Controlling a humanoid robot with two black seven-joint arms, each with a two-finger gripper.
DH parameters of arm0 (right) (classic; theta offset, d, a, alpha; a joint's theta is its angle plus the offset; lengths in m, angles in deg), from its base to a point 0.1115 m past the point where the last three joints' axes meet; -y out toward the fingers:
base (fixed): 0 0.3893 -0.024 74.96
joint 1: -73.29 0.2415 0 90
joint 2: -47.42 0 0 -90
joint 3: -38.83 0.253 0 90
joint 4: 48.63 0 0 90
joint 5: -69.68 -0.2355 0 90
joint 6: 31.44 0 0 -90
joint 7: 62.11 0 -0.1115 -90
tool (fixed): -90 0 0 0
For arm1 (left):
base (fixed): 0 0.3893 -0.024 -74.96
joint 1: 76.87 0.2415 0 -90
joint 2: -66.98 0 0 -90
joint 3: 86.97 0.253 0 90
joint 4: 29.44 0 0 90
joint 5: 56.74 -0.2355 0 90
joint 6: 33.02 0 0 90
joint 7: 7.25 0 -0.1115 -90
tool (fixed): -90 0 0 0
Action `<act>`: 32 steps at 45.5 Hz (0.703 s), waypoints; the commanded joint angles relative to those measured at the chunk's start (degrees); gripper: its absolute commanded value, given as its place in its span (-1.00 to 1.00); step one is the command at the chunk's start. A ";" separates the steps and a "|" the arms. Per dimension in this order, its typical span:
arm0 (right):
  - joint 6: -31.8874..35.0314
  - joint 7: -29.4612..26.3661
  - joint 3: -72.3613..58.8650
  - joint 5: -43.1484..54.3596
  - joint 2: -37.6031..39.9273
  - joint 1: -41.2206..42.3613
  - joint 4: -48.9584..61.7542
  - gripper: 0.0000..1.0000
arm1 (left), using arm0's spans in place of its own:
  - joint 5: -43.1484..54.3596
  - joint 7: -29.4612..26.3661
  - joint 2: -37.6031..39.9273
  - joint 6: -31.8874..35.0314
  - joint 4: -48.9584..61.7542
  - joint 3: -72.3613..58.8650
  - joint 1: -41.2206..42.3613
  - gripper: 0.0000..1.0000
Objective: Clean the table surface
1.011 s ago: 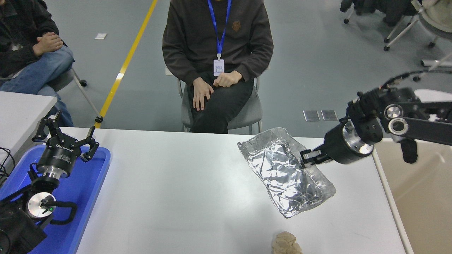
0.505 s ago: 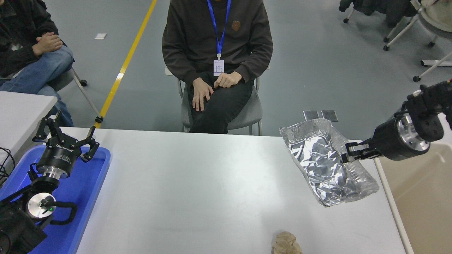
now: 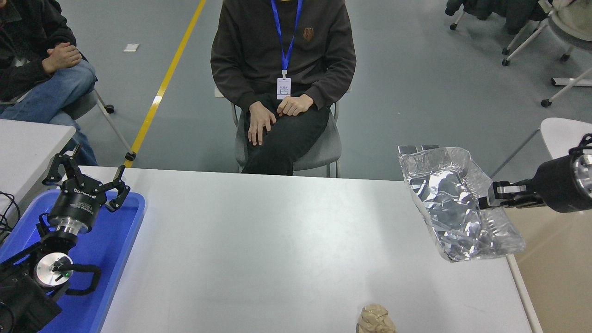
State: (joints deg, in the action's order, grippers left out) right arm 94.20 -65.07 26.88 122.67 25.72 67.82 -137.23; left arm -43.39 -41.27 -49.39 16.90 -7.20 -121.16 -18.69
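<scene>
The bench fills the lower middle of my view, a wide grey-white top with its long axis running from 9 o'clock to 3 o'clock, its far edge toward the seated person at 12 o'clock and its near edge out of frame at 6 o'clock.

My right claw comes in from the 3 o'clock edge, pointing toward 9 o'clock, and is closed tight on the right rim of a crumpled foil tray. The tray hangs tilted at the bench's right end, with its open side turned toward me. Its long axis runs from about 11 o'clock down to 5 o'clock. Its lower corner overlaps the bench's right edge, above the beige bin that sits at 4 o'clock beside the bench.

My left claw is parked at 8 o'clock above a blue tray on the bench's left end, fingers spread wide and holding nothing, pointing toward 12 o'clock.

A brown paper wad lies on the bench at 6 o'clock, cut off by the frame's bottom edge. A second person sits at 10 o'clock, behind a smaller white table.
</scene>
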 commanded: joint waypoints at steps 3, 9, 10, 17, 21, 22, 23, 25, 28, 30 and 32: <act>-0.31 6.65 0.17 1.85 2.88 -2.96 3.51 -1.00 | 0.00 0.00 0.00 0.00 0.00 0.00 0.00 1.00; -0.66 11.47 0.26 2.20 3.15 -4.20 8.78 -1.00 | 0.00 0.00 0.00 0.00 0.00 0.00 0.00 1.00; -0.75 12.44 0.17 2.20 3.15 -4.28 9.66 -1.00 | 0.00 0.00 0.00 0.00 0.00 0.00 0.00 1.00; -1.27 17.89 0.26 2.20 2.62 -6.13 14.32 -1.00 | 0.00 0.00 0.00 0.00 0.00 0.00 0.00 1.00; -1.72 20.71 0.26 2.38 2.71 -7.18 15.55 -1.00 | 0.00 0.00 0.00 0.00 0.00 0.00 0.00 1.00; -1.72 21.32 0.26 2.38 2.62 -7.45 15.99 -1.00 | 0.00 0.00 0.00 0.00 0.00 0.00 0.00 1.00; -1.72 21.85 0.34 2.38 2.71 -7.62 16.43 -1.00 | 0.00 0.09 0.00 0.00 0.00 0.00 0.00 1.00; -1.63 22.99 0.26 2.38 2.71 -7.71 17.49 -1.00 | 0.00 0.09 0.00 0.00 0.00 0.00 0.00 1.00; -1.63 25.01 -0.09 2.38 2.54 -7.89 19.24 -1.00 | 0.00 0.00 0.00 0.00 0.00 0.00 0.00 1.00; -1.63 26.77 -0.36 2.47 2.36 -8.32 20.47 -1.00 | 0.00 0.09 0.00 0.00 0.00 0.00 0.00 1.00; -1.63 28.44 -0.45 2.73 2.18 -8.94 21.70 -1.00 | 0.00 0.09 0.00 0.00 0.00 0.00 0.00 1.00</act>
State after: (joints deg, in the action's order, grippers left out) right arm 92.81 -44.70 27.07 124.91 28.32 61.03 -121.65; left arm -43.38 -41.26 -49.39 16.90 -7.20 -121.16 -18.69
